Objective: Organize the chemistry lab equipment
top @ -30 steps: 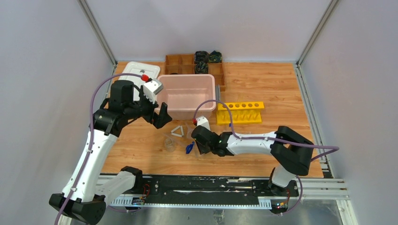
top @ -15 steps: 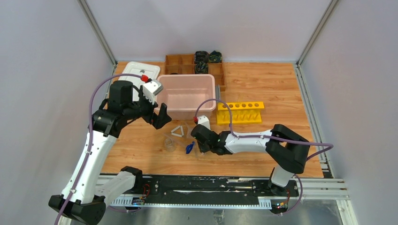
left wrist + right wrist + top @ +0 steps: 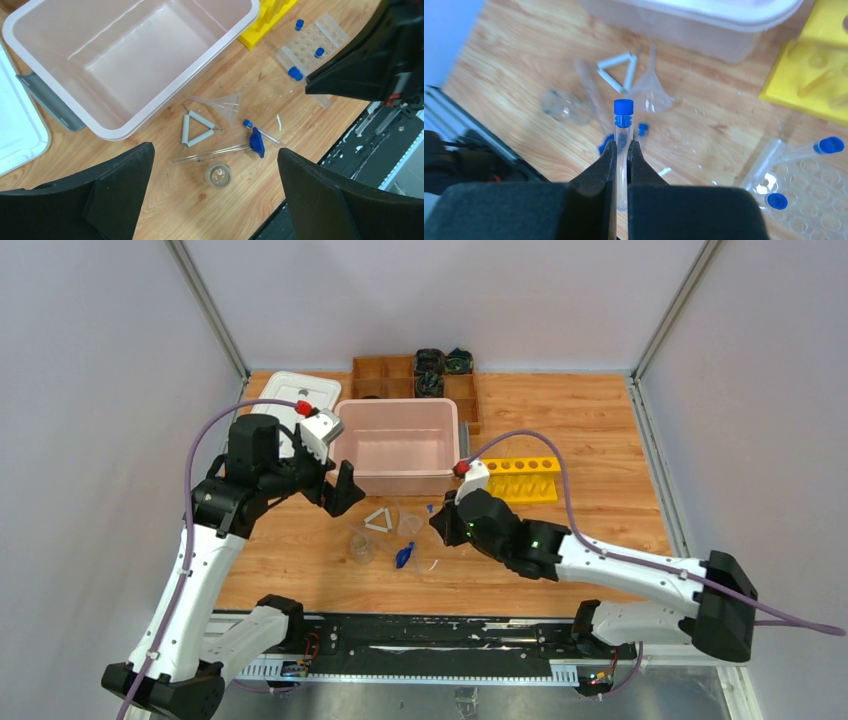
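My right gripper is shut on a clear tube with a blue cap and holds it above the table. Below it lie a white triangle, a clear funnel, a little beaker, a small blue piece and a long clear tube. A clear rack holds blue-capped tubes. My left gripper is open and empty, high above the beaker.
A pink bin stands behind the glassware, with a yellow tube rack to its right. A flat white lid and a wooden divided tray are at the back. The table's front edge is close to the beaker.
My right gripper has risen off the table with the capped tube in it; its elbow has swung out to the right. My left arm has hardly moved.
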Controlling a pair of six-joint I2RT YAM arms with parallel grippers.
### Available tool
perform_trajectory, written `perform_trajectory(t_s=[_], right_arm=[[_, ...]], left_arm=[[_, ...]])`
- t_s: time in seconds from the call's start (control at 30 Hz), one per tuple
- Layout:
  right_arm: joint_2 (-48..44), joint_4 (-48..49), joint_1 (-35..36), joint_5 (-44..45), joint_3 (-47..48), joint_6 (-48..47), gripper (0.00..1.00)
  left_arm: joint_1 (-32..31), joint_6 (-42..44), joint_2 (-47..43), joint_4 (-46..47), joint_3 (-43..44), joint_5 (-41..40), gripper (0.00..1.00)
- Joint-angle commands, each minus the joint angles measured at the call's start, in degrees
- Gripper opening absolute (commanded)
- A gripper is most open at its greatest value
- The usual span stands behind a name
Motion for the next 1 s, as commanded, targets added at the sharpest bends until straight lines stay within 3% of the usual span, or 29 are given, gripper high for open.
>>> perform_trajectory(t_s=[0.0, 0.07, 0.23, 0.4, 0.73, 0.97], right_arm=[[-5.21, 6.15, 0.61, 2.97, -0.68, -1.12, 0.00], [-5.19, 8.64, 1.08, 4.04, 1.63, -0.96, 0.00], [-0.24, 13.19, 3.08, 9.43, 10.18, 2.13, 0.00], [6.38, 15.97, 4.34, 10.77, 17.96, 4.87, 0.00], [11.55, 19.96, 6.21, 8.65, 23.08, 5.20, 0.00], [11.15, 21.67, 6.44, 8.75, 22.11, 4.79, 0.00]], left_arm=[[-0.08, -3.75, -0.37, 2.06, 0.54, 2.98, 1.00], [-0.07, -5.62, -0.31, 3.53, -0.54, 5.38, 1.00], [-0.08, -11.73, 0.63, 8.71, -2.79, 11.54, 0.87], [-0.09, -14.06, 2.78, 9.15, -1.61, 14.56, 0.82], [-0.09, -14.58, 3.06, 9.75, -2.68, 16.75, 0.67], [-0.09, -12.78, 2.67, 9.47, -3.34, 16.55, 0.36]])
